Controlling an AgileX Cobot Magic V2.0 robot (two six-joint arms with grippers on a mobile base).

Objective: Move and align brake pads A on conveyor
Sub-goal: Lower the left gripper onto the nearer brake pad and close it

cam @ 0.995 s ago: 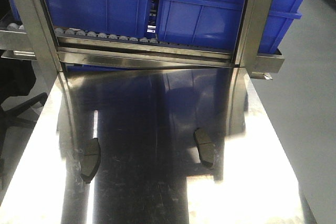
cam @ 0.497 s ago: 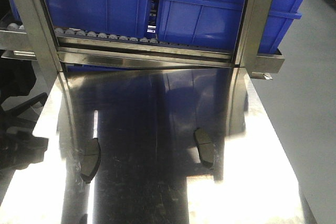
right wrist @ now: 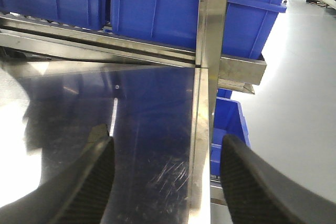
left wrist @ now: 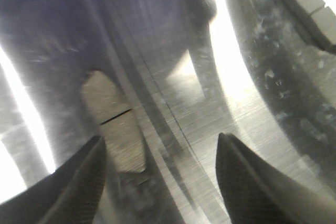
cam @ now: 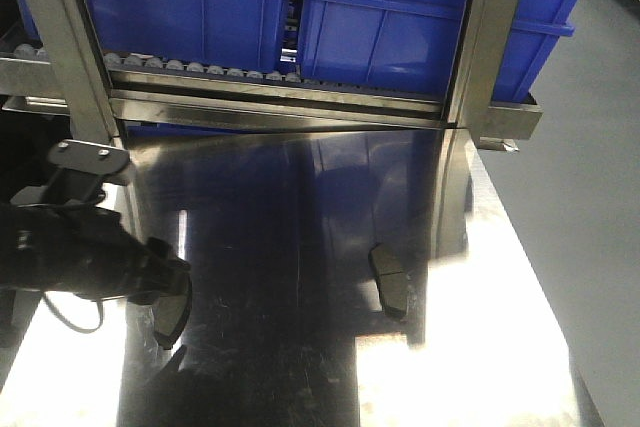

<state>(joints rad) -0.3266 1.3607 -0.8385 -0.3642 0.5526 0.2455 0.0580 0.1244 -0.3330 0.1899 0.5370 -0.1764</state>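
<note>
Two brake pads lie on the shiny steel table (cam: 300, 207). The left pad (cam: 172, 315) is partly covered by my left arm (cam: 90, 252), which reaches in from the left. In the left wrist view my left gripper (left wrist: 160, 142) is open above the steel, and this grooved pad (left wrist: 114, 121) lies by its left finger (left wrist: 86, 177). A second pad (left wrist: 310, 6) shows at the top right. The right pad (cam: 390, 282) lies alone. My right gripper (right wrist: 165, 148) is open and holds nothing; a pad tip (right wrist: 98, 131) peeks from behind its left finger. The conveyor is in view.
Blue bins (cam: 390, 17) stand on a roller rack (cam: 200, 69) at the back, between steel uprights (cam: 490, 37). The table's right edge (right wrist: 199, 145) drops to grey floor (cam: 590, 207). Another blue bin (right wrist: 228, 121) sits below that edge.
My left arm has come into the front view from the left and now covers part of the left pad. Neither pad has moved.
</note>
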